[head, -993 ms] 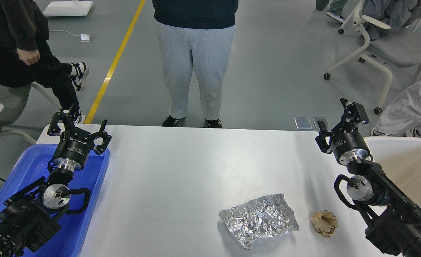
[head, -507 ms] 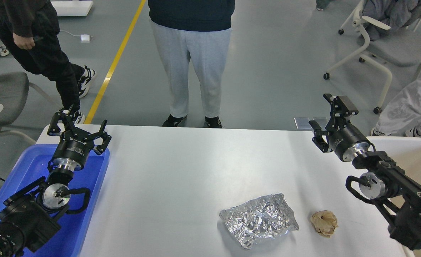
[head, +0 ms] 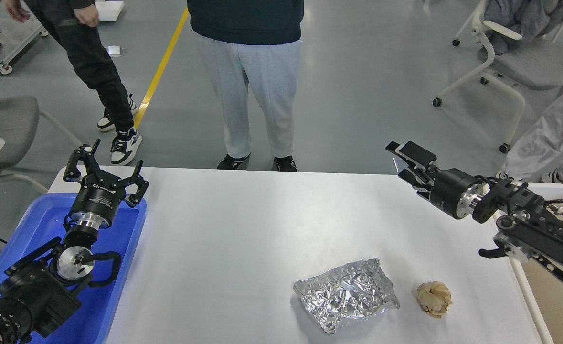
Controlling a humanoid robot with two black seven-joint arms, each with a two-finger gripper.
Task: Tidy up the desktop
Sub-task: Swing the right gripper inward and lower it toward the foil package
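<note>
Nearest on the desktop [head: 243,239] lay a crumpled foil bag [head: 345,294] with a brown paper wad [head: 434,298] just beside it to the right. Farther back, the left gripper [head: 103,168] hung over the blue tray's [head: 123,267] far corner, fingers spread wide and empty. The right gripper [head: 408,165] hovered over the far right edge, parted, holding nothing

Readable text: almost none

The black left gripper [head: 103,168] carries small white lettering on its round body, but the letters are too small to read.
</note>
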